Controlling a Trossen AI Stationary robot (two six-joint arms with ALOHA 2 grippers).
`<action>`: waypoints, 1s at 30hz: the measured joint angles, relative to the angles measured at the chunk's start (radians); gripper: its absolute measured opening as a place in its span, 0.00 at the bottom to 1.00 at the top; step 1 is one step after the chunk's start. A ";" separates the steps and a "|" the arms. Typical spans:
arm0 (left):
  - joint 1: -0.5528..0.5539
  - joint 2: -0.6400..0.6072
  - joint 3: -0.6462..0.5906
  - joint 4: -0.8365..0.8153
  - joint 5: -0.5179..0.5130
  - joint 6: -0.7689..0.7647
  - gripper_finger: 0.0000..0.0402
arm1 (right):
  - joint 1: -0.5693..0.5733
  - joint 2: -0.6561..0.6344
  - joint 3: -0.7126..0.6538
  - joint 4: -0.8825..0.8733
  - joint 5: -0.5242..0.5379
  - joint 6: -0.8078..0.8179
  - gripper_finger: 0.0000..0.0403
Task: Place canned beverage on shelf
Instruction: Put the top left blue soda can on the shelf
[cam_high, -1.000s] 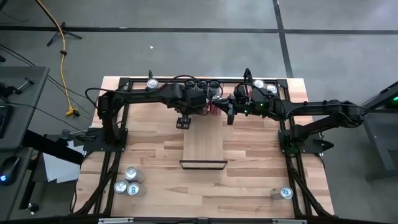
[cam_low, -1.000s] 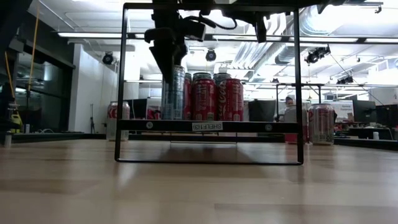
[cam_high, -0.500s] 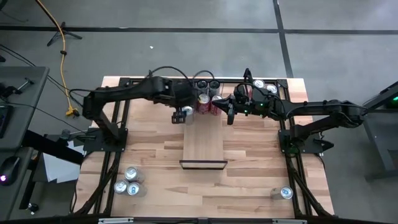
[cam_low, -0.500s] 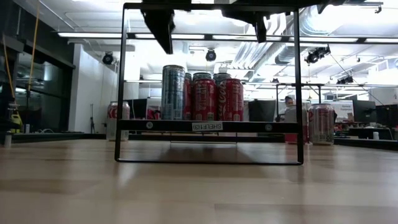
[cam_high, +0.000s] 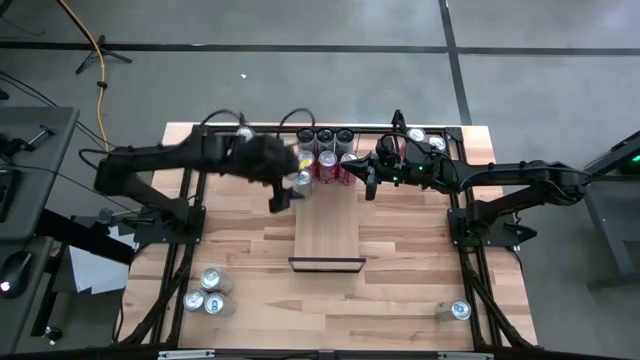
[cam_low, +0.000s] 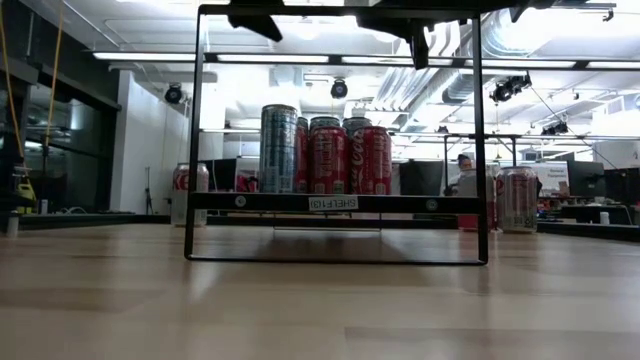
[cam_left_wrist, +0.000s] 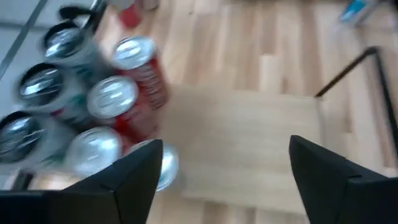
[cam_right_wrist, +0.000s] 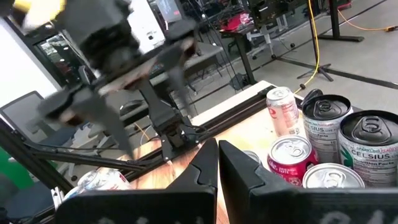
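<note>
Left end effector (cam_high: 280, 193) released, empty, left of shelf (cam_high: 328, 232). Silver can (cam_low: 278, 148) stands placed. Clear sideways, avoid clipping cans. Right end effector (cam_high: 368, 183) clenched, empty, idle.

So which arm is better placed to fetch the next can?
Probably the left: its open, empty pincer is over the table on the side of three loose cans. The right pincer sits shut beside the shelf.

high: overhead, straight down | low: tabletop level | both share shelf (cam_high: 327, 232) (wrists closer)
</note>
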 joint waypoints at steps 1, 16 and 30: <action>-0.018 -0.026 -0.059 0.062 -0.001 -0.011 0.68 | 0.000 0.000 0.000 -0.002 0.000 0.000 0.00; -0.112 -0.199 -0.808 0.840 -0.055 -0.340 0.01 | 0.000 0.000 0.000 -0.010 0.000 0.001 0.00; 0.042 -0.097 -0.873 1.004 -0.036 -0.163 0.00 | 0.000 0.000 0.000 -0.027 0.000 -0.001 0.00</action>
